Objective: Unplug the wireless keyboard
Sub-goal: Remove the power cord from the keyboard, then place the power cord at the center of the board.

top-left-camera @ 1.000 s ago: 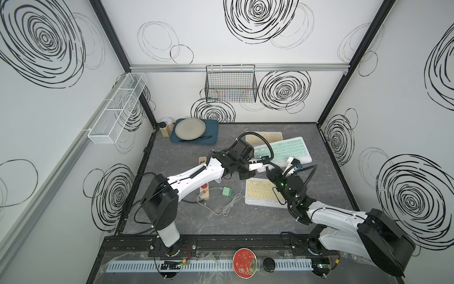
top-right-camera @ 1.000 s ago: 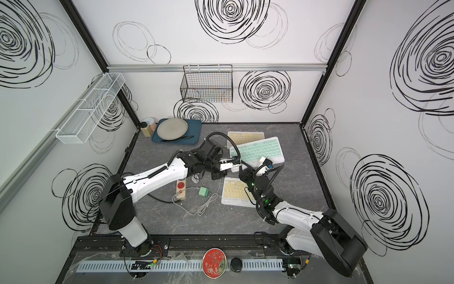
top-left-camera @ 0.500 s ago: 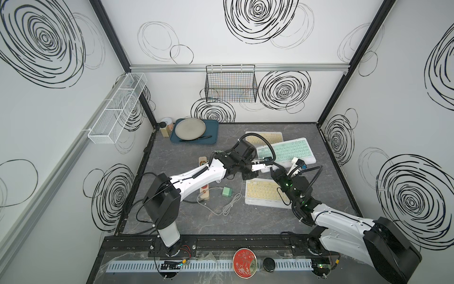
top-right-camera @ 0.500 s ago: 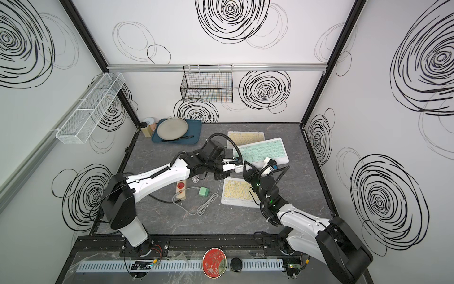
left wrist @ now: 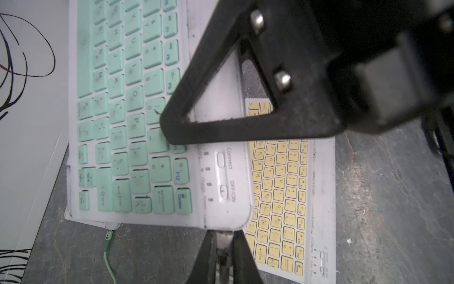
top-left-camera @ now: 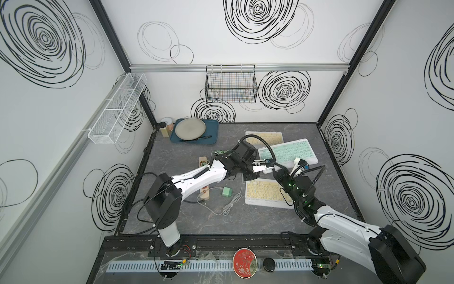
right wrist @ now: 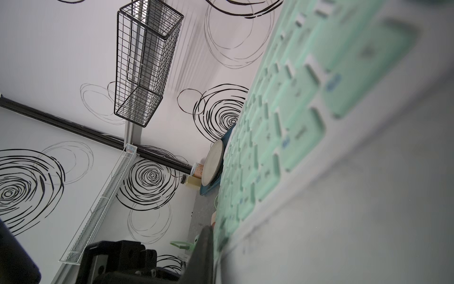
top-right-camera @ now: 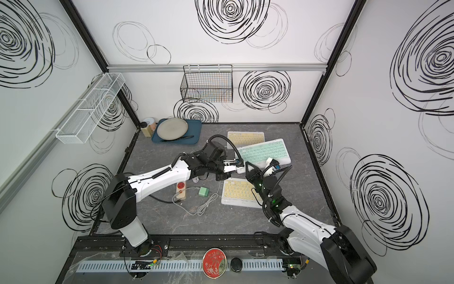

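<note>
The wireless keyboard (top-left-camera: 290,152) (top-right-camera: 266,152) has mint-green keys and a white body; it lies askew at the back right, partly over a yellow-keyed one. My left gripper (left wrist: 223,237) (top-left-camera: 266,167) is shut on a small pale plug (left wrist: 223,242) that meets the keyboard's short end by the OFF/ON switch. I cannot tell whether the plug still sits in its socket. My right gripper (top-left-camera: 280,169) (top-right-camera: 250,169) is shut on the keyboard's near edge, one black finger (left wrist: 245,130) lying across the keys. In the right wrist view the keyboard (right wrist: 294,123) fills only the right part of the frame.
Two yellow-keyed keyboards (top-left-camera: 266,194) (top-left-camera: 266,137) lie in front of and behind the green one. A green charger block (top-left-camera: 227,191), a coiled white cable (top-left-camera: 231,204) and a wooden power strip (top-left-camera: 204,194) sit at centre. A blue tray (top-left-camera: 213,127) with a plate stands at the back left.
The green keyboard and my right gripper have shifted slightly to the right. Both grippers have stayed shut.
</note>
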### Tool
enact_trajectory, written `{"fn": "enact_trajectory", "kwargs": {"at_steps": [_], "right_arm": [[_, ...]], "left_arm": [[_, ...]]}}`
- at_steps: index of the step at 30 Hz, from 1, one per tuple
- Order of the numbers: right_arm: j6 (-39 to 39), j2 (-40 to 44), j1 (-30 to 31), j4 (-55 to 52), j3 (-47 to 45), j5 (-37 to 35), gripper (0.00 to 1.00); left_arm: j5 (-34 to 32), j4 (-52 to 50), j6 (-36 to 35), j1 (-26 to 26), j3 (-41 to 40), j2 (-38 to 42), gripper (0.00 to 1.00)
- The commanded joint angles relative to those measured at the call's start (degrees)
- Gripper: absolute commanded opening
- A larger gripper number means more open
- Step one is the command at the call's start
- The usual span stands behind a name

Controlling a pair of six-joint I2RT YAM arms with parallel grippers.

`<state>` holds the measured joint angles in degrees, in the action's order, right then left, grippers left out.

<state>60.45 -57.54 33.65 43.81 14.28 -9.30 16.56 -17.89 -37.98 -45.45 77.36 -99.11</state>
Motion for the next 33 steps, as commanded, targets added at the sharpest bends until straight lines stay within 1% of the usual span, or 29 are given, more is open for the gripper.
{"fn": "enact_trajectory", "kwargs": {"at_steps": [1, 5, 7, 10, 14, 16, 19, 21, 24, 26, 28, 30, 31, 33], "right_arm": [[-1.9, 2.3, -2.9, 1.0, -0.8, -7.0, 0.0], [-2.9, 3.7, -2.9, -0.9, -0.8, -9.7, 0.0], [-3.0, 4.9, -2.8, 1.4, -2.6, -11.1, 0.0], [-3.0, 6.9, -1.8, 7.6, -6.4, -13.6, 0.0], [-4.9, 7.4, 1.7, 7.4, -5.2, -19.2, 0.0], [-5.7, 5.7, 1.9, 8.6, -4.4, -18.7, 0.0], [-3.1, 3.1, 0.9, 7.1, -2.8, -16.9, 0.0], [-2.3, 1.9, 0.8, 6.2, -1.9, -16.6, 0.0], [0.6, 0.3, 0.6, 0.8, 0.4, -17.7, 0.0], [4.1, -1.0, 0.5, -2.3, 1.2, -18.7, 0.0], [7.6, -2.3, 0.3, -3.3, 1.3, -18.7, 0.0], [9.2, -4.4, 0.2, -3.0, 1.9, -17.7, 0.0], [9.3, -6.0, 0.1, -2.7, 2.5, -16.5, 0.0], [9.5, -9.1, -0.3, -1.8, 3.8, -14.3, 0.0]], "left_arm": [[-5.2, -6.7, -1.1, 4.2, -2.2, -0.6, 0.0], [-3.8, -6.6, 1.4, 5.7, -1.9, -1.0, 0.0], [-4.7, -7.4, 3.2, 5.9, -1.0, -1.8, 0.0], [-7.0, -9.2, 5.8, 5.0, 0.4, -3.0, 0.0], [-5.3, -9.1, 6.7, 3.1, 0.0, -2.7, 0.0], [-5.0, -7.1, 6.6, 2.9, -1.1, -2.1, 0.0], [-4.4, -7.0, 5.4, 3.6, -1.1, -2.6, 0.0], [-5.5, -7.8, 4.6, 4.2, -0.4, -3.8, 0.0], [-9.3, -8.4, 3.4, 5.1, 1.6, -7.0, 0.0], [-12.4, -9.7, 2.9, 5.6, 3.8, -9.8, 0.0], [-15.4, -10.1, 3.1, 6.0, 5.4, -11.9, 0.0], [-16.5, -10.7, 1.8, 6.3, 6.6, -13.5, 0.08], [-16.9, -9.6, 1.9, 6.7, 6.9, -14.0, 0.15], [-15.5, -8.0, 2.2, 7.7, 7.3, -14.7, 0.17]]}}
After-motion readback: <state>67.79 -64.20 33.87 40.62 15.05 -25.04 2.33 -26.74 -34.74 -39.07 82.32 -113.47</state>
